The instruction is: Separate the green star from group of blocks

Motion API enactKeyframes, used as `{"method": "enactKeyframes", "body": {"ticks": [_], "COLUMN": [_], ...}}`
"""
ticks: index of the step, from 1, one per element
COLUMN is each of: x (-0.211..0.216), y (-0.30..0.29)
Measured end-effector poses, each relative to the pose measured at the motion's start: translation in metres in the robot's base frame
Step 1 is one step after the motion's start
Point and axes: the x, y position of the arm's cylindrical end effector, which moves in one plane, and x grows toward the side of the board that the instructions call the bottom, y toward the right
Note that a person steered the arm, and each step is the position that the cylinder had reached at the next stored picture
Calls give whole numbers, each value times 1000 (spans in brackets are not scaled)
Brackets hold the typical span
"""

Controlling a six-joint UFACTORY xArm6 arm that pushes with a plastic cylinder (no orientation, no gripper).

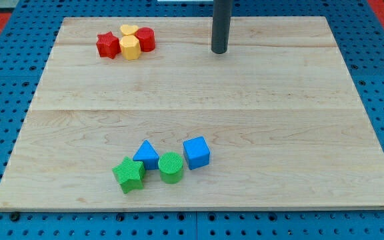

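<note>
While my tip [219,51] stands gripperless at the view's top, the green star [129,174] touches the blue triangle [147,154].

Wooden board [245,120]: far left red star [107,45], yellow heart [129,30], yellow hexagon [131,48], red block [145,39]; near centre green star [129,173], blue triangle [147,154], green cylinder [171,167], blue cube [196,152].

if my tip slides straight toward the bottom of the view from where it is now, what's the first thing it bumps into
Probably the blue cube, or it just slips past on that cube's right. My tip stands near the view's top, with bare board below it until that cube. The green star lies well to the left of that line.
</note>
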Motion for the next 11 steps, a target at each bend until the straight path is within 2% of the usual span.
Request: {"method": "enactKeyframes", "body": {"ticks": [1, 2, 3, 4, 5, 6, 7, 8, 9, 10, 11], "x": [7, 50, 106, 169, 213, 256, 275, 275, 276, 322, 315], "y": [8, 22, -11, -115, -232, -254, -216, -130, -160, -162, -81]}}
